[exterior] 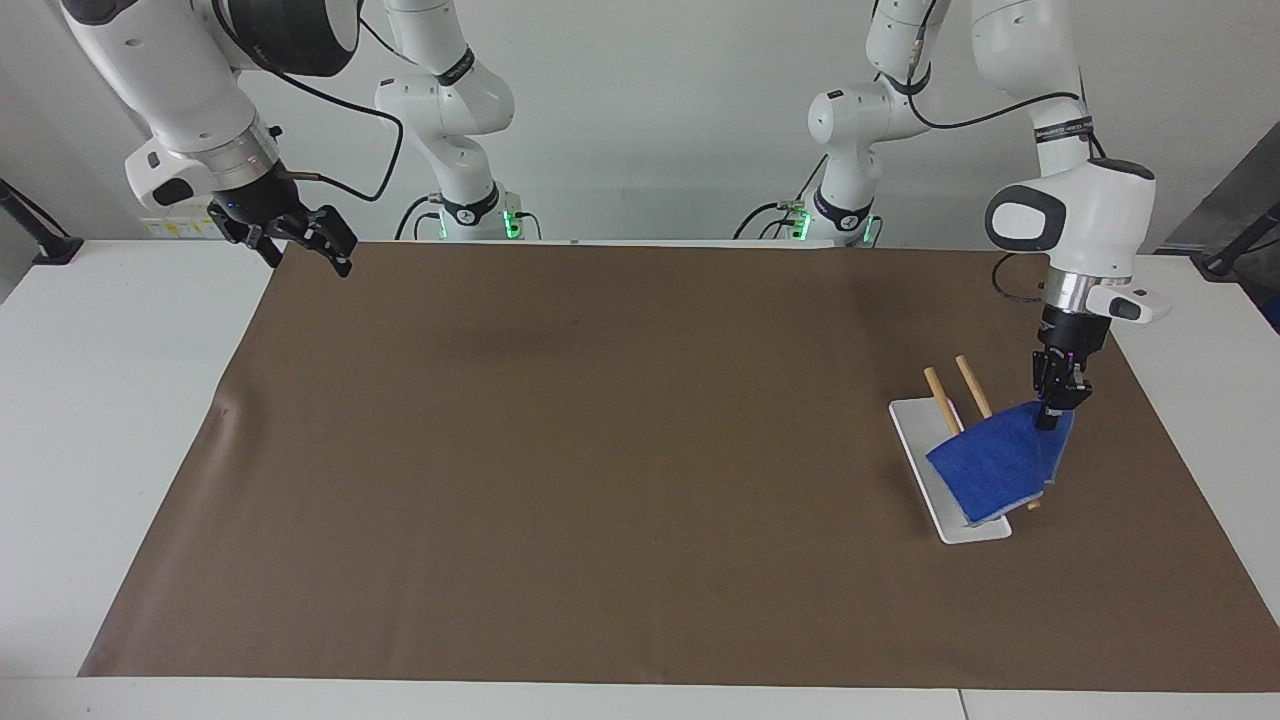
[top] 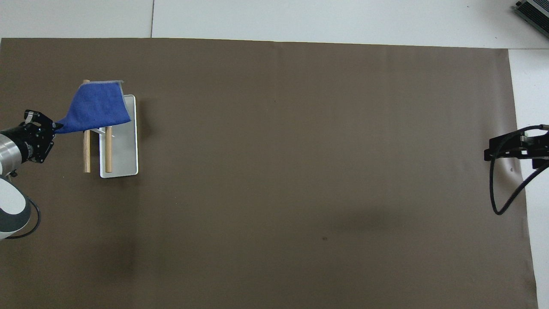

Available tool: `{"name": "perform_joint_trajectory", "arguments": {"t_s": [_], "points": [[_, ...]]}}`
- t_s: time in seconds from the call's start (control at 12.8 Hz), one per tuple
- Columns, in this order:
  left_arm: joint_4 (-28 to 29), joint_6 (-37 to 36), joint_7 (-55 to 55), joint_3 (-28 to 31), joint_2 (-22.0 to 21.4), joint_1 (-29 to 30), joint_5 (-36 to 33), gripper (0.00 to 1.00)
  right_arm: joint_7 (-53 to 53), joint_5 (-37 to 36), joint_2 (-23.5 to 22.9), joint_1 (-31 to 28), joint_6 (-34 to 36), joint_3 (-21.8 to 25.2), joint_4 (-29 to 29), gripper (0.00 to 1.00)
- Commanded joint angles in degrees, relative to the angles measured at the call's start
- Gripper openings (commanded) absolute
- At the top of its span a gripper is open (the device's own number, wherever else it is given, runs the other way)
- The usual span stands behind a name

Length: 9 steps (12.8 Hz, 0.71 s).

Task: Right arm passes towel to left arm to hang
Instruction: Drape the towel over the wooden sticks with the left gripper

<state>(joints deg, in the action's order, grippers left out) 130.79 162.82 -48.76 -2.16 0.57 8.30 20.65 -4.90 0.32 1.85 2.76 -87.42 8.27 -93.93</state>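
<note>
A brown mat covers most of the white table, reaching from one arm's end to the other. The left arm stretches down over the mat at its own end of the table, while the right arm waits raised at its end. A white tray-like base lies on the mat at the left arm's end, carrying two wooden rods side by side above it. The towel lies draped across the ends of the rods farther from the robots, sloping up at one corner. The left gripper pinches that raised corner, its jaws clamped on the cloth beside the rods. The right gripper hangs over the mat's edge at the right arm's end, its jaws spread apart and holding nothing
</note>
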Motion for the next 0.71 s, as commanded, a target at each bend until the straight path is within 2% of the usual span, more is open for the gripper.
{"name": "perform_joint_trajectory", "arguments": {"t_s": [0.0,0.63], "points": [[0.34,1.09,-0.02,-1.96,-0.48,-0.74,-0.70,0.00,-0.11,0.03,1.22,-0.30,-0.56,-0.27,-1.25,1.00],[0.78,0.39,0.86,-2.67,-0.57,-0.22,-0.70,0.01,-0.02,0.03,1.31,-0.39,-0.56,-0.27,-1.43,1.00]]}}
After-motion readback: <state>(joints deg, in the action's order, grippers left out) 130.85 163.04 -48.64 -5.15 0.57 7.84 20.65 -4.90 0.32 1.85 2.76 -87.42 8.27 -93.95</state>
